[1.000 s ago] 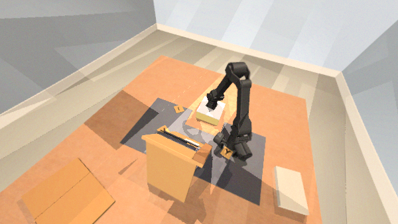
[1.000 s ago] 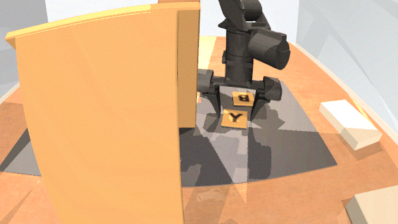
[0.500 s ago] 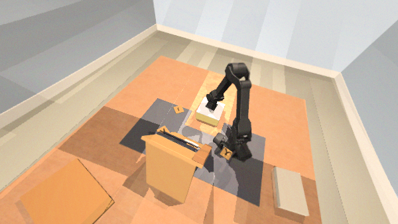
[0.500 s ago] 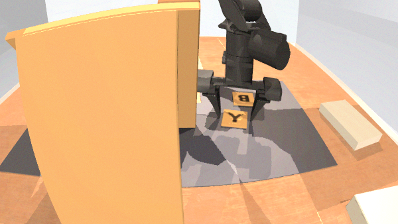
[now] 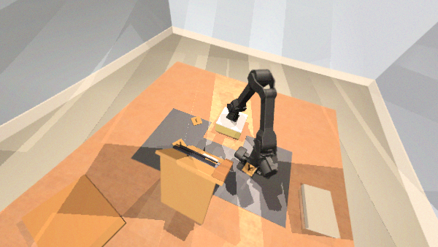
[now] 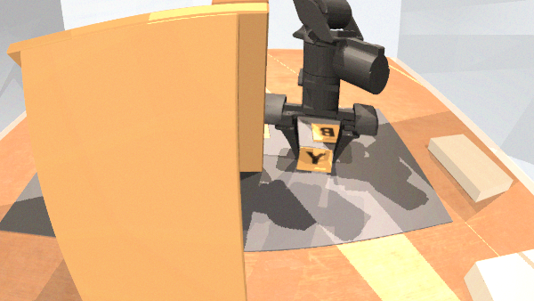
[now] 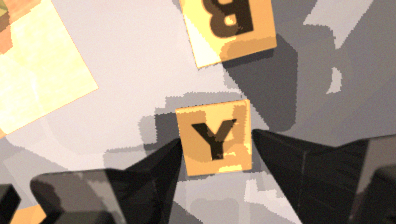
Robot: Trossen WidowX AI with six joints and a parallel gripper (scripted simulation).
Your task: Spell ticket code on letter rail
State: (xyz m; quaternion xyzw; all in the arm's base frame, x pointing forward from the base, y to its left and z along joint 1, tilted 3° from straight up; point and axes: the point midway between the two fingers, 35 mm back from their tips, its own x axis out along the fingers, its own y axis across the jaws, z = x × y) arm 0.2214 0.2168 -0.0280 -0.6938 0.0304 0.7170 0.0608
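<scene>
Wrist view finds the pincer partly open and holding nothing, its two fingers bracketing the Y tile, which lies flat on the grey mat squarely between them; the left tip looks about touching the tile's edge, the right a sliver clear. The tile is near square, with no long axis to favour; the B tile lies just beyond, and the board stands to one side.

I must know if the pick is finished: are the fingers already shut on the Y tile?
Not yet: the fingers flank the Y tile, which lies flat on the grey mat.
</scene>
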